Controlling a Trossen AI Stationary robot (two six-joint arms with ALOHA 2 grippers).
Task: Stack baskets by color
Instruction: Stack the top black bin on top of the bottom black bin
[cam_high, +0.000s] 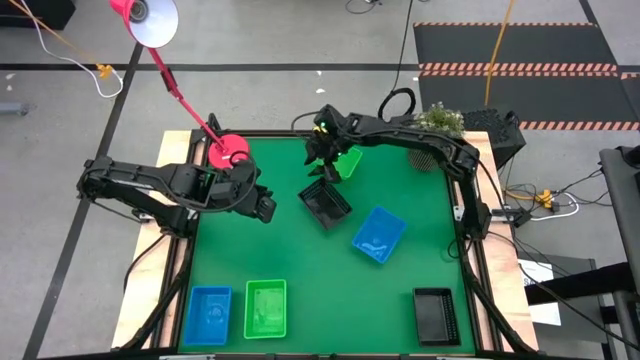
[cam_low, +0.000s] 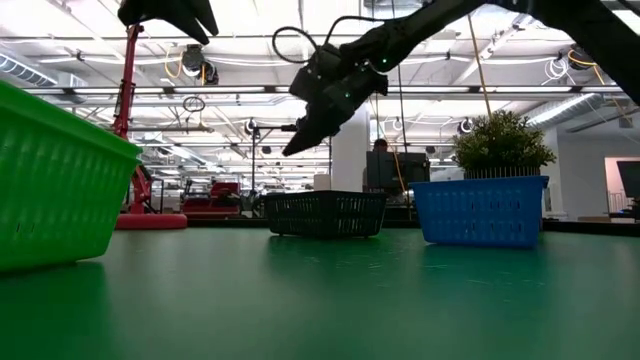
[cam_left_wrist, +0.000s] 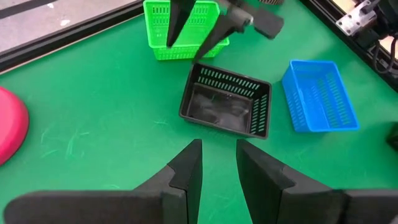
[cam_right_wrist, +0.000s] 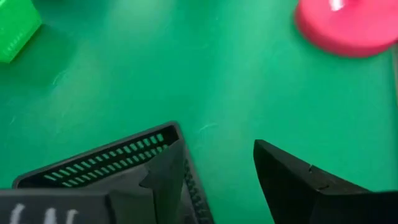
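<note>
- Since the right hand (cam_high: 322, 160) hovers spread, pinching nothing, above the black basket (cam_high: 326, 205) mid-surface (cam_high: 300, 260), I'd re-grip one wall squarely.
- Left hand (cam_high: 266, 207), slightly apart and empty, waits nearby.

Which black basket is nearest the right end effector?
The centre black basket, just below the right end effector; the other black one sits at the front right corner.

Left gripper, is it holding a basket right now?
No, the left gripper is empty in its wrist view, its fingers apart over bare green mat short of the black basket.
</note>
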